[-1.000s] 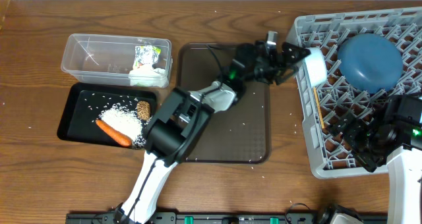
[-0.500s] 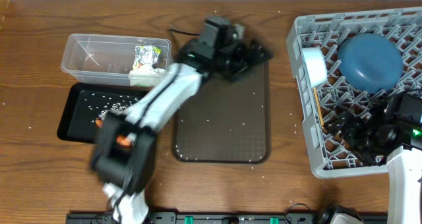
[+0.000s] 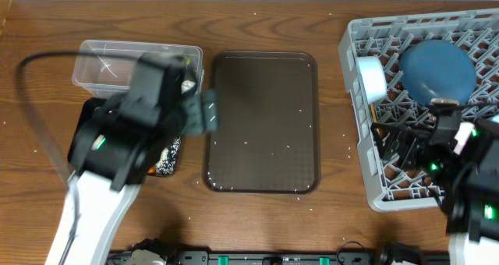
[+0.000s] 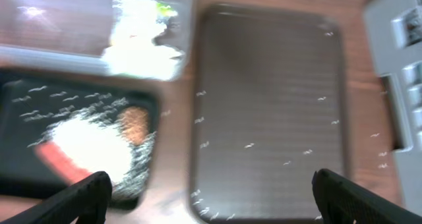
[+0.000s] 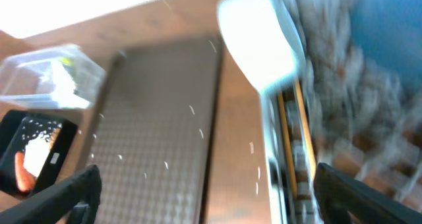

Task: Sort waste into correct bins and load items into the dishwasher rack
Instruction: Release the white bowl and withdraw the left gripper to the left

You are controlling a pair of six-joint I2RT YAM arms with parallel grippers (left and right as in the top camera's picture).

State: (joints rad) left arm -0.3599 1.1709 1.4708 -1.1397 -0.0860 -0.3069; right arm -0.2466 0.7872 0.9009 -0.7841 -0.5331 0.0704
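The light-grey dishwasher rack (image 3: 360,171) at the right holds the dark blue dish (image 3: 437,70), the white bowl (image 3: 373,78) on its edge and the chopsticks (image 5: 294,135). My left gripper (image 4: 211,201) is open and empty, high over the gap between the black tray (image 4: 20,99) and the brown tray. The black tray holds rice (image 4: 86,141), the carrot (image 4: 56,159) and the brown lump (image 4: 134,122). The clear tub (image 4: 59,23) holds the napkin (image 4: 142,49) and the wrapper (image 4: 161,10). My right gripper (image 5: 217,197) is open and empty at the rack's left edge. The pink and blue cups are partly in view behind my right arm.
The large dark brown serving tray (image 3: 261,125) lies in the middle with a few stray rice grains on it. The left arm (image 3: 117,148) covers part of both bins in the overhead view. All views are motion-blurred.
My left arm swung away from the white bowl at the rack, leftward over the brown tray, to above the bins. The white bowl stays in the rack. The right arm rose and turned.
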